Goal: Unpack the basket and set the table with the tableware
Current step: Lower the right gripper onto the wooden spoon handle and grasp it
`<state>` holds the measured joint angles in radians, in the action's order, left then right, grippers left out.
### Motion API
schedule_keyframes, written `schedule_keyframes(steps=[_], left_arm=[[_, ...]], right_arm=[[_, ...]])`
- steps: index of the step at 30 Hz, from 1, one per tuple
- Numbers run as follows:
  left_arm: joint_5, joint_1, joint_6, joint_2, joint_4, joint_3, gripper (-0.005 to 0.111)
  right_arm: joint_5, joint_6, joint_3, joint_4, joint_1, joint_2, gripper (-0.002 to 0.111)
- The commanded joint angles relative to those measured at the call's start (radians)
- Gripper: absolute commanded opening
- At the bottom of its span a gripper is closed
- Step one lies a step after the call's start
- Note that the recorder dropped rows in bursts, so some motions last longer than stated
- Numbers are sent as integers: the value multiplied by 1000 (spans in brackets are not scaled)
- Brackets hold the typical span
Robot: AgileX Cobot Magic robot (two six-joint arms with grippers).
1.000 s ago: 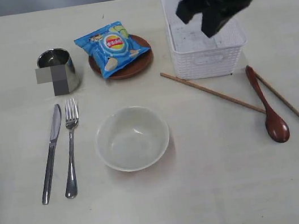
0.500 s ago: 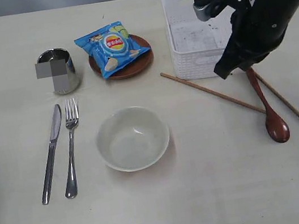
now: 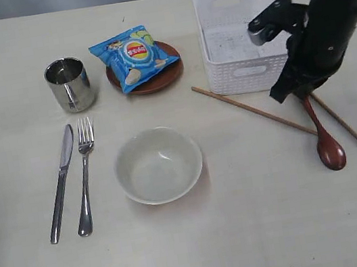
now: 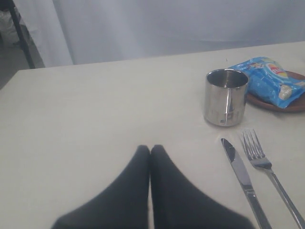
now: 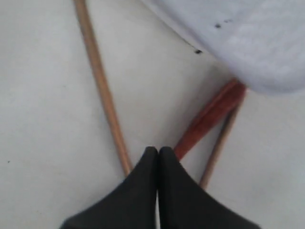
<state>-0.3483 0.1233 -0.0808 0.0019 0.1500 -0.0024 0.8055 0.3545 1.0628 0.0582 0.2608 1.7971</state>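
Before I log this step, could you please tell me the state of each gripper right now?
Left gripper: jaws shut, holding nothing.
Right gripper: jaws shut, holding nothing, close to the wooden spoon.

Soft even light, blurry wrist close-ups

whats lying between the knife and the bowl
The fork lies there, close alongside the knife, left of the bowl, its tines pointing toward the cup. The exterior view shows this.
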Motion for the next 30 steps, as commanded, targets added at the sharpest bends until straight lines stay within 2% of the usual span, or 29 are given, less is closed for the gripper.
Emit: schedule_keyframes(steps=[1, 3, 5, 6, 8, 10, 16, 18, 21, 30], left_arm=[[1, 5, -2, -2, -4, 2, 0], [1, 5, -2, -2, -4, 2, 0], [1, 5, -2, -2, -4, 2, 0], [1, 5, -2, -2, -4, 2, 0], [1, 5, -2, -2, -4, 2, 0], [1, 5, -2, -2, -4, 2, 0], [1, 5, -2, -2, -4, 2, 0], [1, 5, -2, -2, -2, 2, 0], [1, 5, -2, -2, -2, 2, 0], [1, 5, -2, -2, -2, 2, 0]], right_arm=[[-15, 6, -1, -141, -150, -1, 0], [-13, 6, -1, -194, -190, -1, 2], [-4, 4, -1, -240, -215, -1, 13], [19, -10, -1, -265, -217, -1, 28], [39, -83, -1, -247, -212, -1, 37], [49, -159, -12, -219, -212, -1, 34], [-24, -177, -113, -257, -157, -1, 32], [-52, -218, -113, -212, -133, -1, 32], [-64, -395, -113, -69, -128, -1, 32], [-75, -372, -113, -111, -128, 20, 32]])
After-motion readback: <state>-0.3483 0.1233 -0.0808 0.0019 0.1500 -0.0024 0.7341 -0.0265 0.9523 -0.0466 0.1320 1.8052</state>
